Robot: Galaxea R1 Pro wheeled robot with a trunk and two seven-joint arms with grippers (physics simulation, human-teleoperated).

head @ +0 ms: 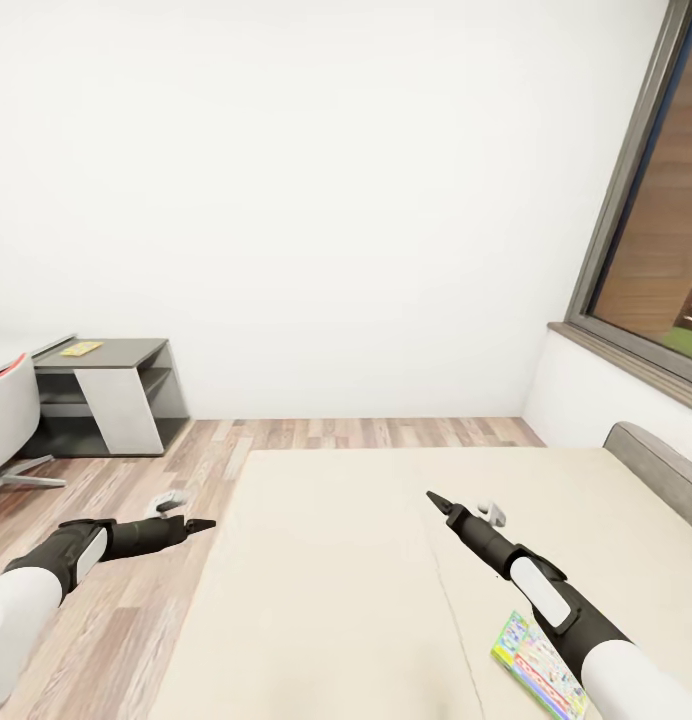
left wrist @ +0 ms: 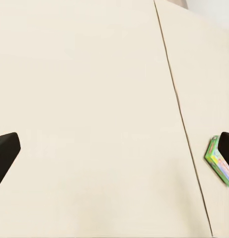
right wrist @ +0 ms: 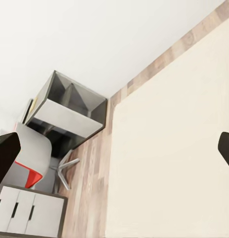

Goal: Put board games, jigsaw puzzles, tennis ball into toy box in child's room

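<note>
The robot stands at the bed [head: 366, 560], probably to collect a board game [head: 536, 668], which lies flat on the mattress near the bed's near edge, partly hidden under the right forearm; the right gripper [head: 438, 500] reaches forward low over the bed, fingers spread and empty; the left gripper [head: 198, 524] hovers just beside the bed over the floor [head: 136, 620], turned toward the mattress, also spread and holding nothing.

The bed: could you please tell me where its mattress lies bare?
The bed is bare between the left hand and right hand, up to its far edge by the wood floor. The near right corner holds a board game under the right arm.
</note>
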